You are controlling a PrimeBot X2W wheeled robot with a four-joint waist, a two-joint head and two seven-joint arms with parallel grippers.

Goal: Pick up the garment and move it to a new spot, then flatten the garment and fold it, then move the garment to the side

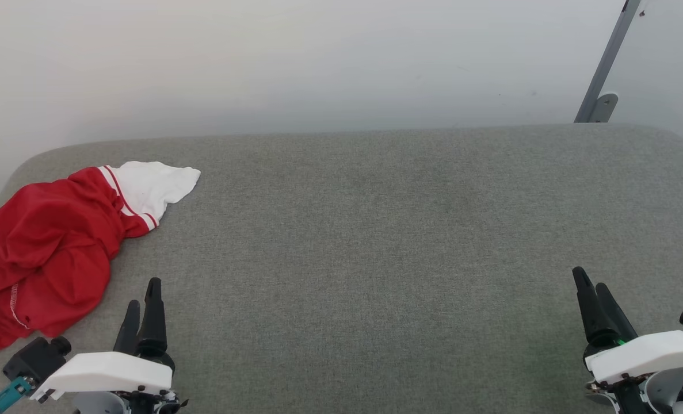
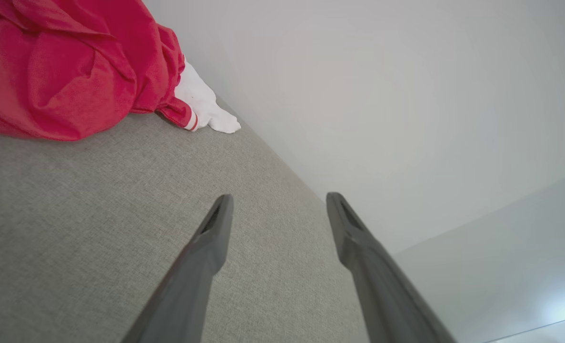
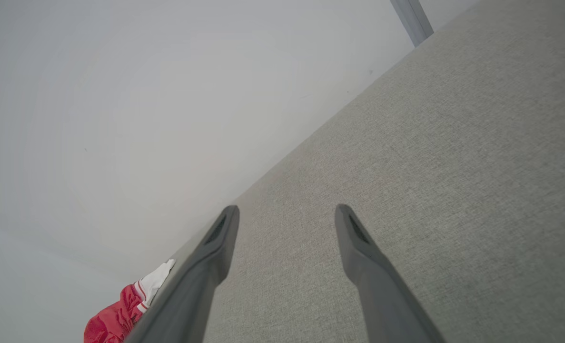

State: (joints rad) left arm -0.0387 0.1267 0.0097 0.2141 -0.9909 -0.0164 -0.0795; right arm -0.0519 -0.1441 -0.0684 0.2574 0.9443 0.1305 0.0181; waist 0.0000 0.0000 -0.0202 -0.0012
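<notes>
Red garment (image 1: 48,259): crumpled in a heap at the far left of the grey fabric surface (image 1: 376,230), its white end nearest the wall (image 1: 318,57).
Left gripper (image 1: 144,292): near the garment's right edge, not touching, jaws apart, empty.
Right gripper (image 1: 589,278): far right, jaws apart, empty.

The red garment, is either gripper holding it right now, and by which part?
Nothing is held. The left gripper and right gripper stand open and empty; the garment lies crumpled, untouched.
</notes>
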